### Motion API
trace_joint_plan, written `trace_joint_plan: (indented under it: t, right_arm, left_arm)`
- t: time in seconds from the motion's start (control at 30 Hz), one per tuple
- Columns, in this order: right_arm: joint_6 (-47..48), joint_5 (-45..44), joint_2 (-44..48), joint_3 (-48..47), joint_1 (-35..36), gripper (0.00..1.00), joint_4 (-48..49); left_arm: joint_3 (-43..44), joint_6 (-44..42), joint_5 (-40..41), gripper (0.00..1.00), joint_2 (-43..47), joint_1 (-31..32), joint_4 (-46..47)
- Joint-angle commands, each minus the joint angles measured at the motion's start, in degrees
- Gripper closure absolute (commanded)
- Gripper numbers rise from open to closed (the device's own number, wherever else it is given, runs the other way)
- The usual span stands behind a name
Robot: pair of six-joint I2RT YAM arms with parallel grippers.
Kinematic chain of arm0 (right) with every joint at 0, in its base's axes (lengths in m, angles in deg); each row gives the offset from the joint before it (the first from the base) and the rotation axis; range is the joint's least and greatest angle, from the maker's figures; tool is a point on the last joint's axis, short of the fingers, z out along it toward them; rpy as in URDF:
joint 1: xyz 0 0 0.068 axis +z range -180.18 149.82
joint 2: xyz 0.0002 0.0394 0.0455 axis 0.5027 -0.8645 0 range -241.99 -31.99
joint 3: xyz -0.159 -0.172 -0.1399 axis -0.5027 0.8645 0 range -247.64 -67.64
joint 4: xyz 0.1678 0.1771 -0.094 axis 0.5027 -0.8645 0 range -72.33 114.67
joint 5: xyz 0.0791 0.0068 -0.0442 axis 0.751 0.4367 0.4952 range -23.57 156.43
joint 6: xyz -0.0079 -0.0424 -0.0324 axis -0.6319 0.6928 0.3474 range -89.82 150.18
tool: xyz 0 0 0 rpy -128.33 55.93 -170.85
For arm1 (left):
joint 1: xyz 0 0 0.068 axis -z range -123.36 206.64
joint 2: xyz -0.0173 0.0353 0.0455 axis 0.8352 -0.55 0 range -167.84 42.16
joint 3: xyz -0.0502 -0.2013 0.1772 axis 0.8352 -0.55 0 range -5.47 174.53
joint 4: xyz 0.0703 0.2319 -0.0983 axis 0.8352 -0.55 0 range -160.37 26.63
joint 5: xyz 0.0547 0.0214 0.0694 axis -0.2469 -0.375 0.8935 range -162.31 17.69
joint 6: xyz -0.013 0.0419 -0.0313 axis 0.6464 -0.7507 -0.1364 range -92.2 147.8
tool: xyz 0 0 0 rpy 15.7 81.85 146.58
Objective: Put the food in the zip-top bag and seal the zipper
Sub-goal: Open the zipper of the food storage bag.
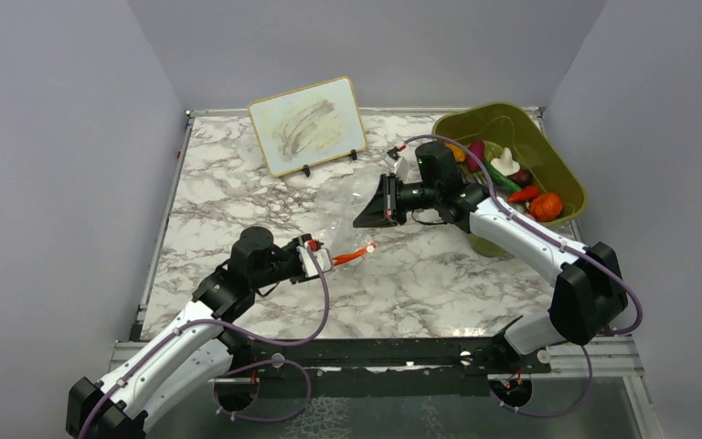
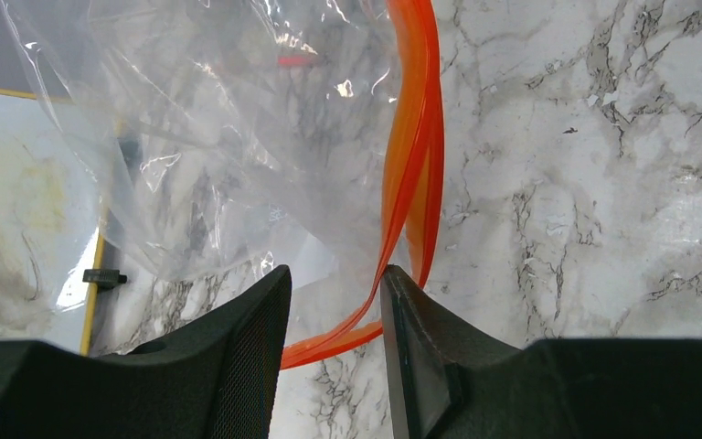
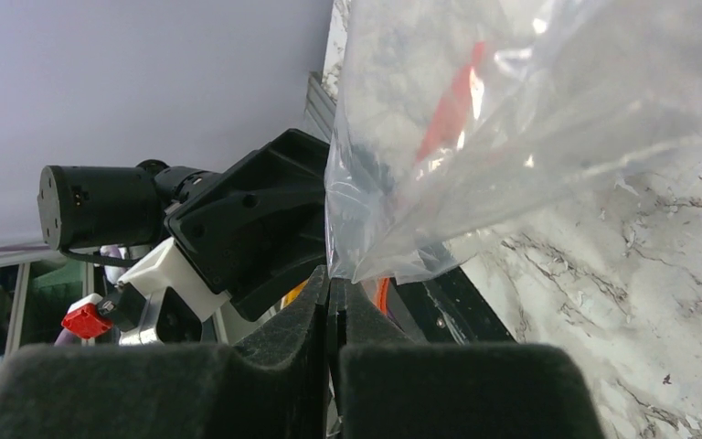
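Observation:
The clear zip-top bag (image 1: 340, 215) hangs stretched between my two grippers over the marble table. My right gripper (image 1: 366, 212) is shut on the bag's edge; in the right wrist view its jaws (image 3: 331, 279) pinch the clear plastic (image 3: 512, 119). My left gripper (image 1: 322, 259) is open, jaws apart (image 2: 334, 274), with the red-orange zipper (image 2: 416, 155) running between them and touching the right finger. The zipper also shows in the top view (image 1: 355, 254). The food lies in the olive-green bin (image 1: 489, 107): an orange ball (image 1: 545, 206), a carrot-like piece (image 1: 524, 194), green and pale bits.
A small whiteboard (image 1: 306, 125) stands tilted at the back centre and shows at the left of the left wrist view (image 2: 18, 210). Grey walls enclose the table on three sides.

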Motion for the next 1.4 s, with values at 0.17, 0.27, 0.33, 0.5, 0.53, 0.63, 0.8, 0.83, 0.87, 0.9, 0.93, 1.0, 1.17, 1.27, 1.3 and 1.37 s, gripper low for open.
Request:
trace_joint_plan:
  t: [0.17,0.27,0.33,0.5,0.53,0.63,0.8,0.83,0.87,0.9,0.93,1.0,1.17,1.27,1.3,1.37]
  right_arm:
    - [-2.24,3.45,-0.14,1.39,-0.20,0.98,3.77]
    - [-2.42,3.38,0.03,1.71,-0.20,0.99,3.95]
    - [-2.73,3.41,0.12,2.02,-0.23,0.99,4.25]
    - [-2.97,3.13,0.70,2.76,-0.25,0.99,4.60]
    - [-2.92,2.80,0.81,2.91,-0.21,0.99,4.59]
    - [-2.20,1.28,1.38,3.10,-0.21,0.99,3.40]
    - [0.78,-2.08,3.06,2.29,-0.20,0.80,0.59]
    - [1.40,-2.82,3.60,2.09,-0.20,0.76,0.26]
    - [2.49,-3.89,4.25,1.81,-0.20,0.72,-0.14]
    - [3.24,-5.13,5.00,1.62,-0.25,0.68,-0.50]
    - [3.88,-6.88,5.96,1.48,-0.21,0.64,-0.93]
    - [5.50,-11.42,8.11,1.49,-0.20,0.55,-2.21]
    - [9.86,-20.92,14.58,3.29,-0.21,0.41,-3.69]
    - [11.55,-26.06,17.53,4.08,-0.20,0.34,-4.97]
    - [12.24,-27.06,18.32,4.25,-0.21,0.34,-5.13]
    - [13.08,-28.63,19.38,4.25,-0.20,0.34,-5.75]
  left_arm:
    - [-0.34,-1.85,-0.68,0.57,-2.20,0.66,5.29]
    - [-0.98,-0.93,-2.48,0.57,-3.35,1.02,6.91]
    - [-1.30,-0.45,-3.95,0.57,-4.07,1.35,7.59]
    - [-1.43,0.79,-3.16,0.83,-3.62,1.65,8.25]
    - [-1.41,1.12,-2.93,0.89,-3.16,1.67,8.29]
    - [-1.54,2.45,-2.72,1.00,-1.95,1.65,8.52]
    - [-1.90,6.96,-2.68,1.00,-0.03,1.66,9.47]
    - [-1.88,8.26,-2.56,1.00,0.28,1.65,10.00]
    - [-1.79,9.91,-2.21,1.00,0.54,1.65,10.60]
    - [-1.71,11.79,-1.75,1.00,0.79,1.65,11.27]
    - [-1.41,13.69,-1.09,1.00,0.85,1.65,11.86]
    - [-0.89,17.20,-0.12,1.00,0.75,1.67,12.91]
    - [1.15,26.51,1.66,1.00,-0.40,1.65,15.29]
    - [2.17,32.67,4.74,1.00,-1.54,1.65,16.62]
    - [2.62,34.27,5.89,1.00,-1.95,1.65,16.67]
    - [3.47,36.91,8.44,1.00,-2.82,1.65,16.30]
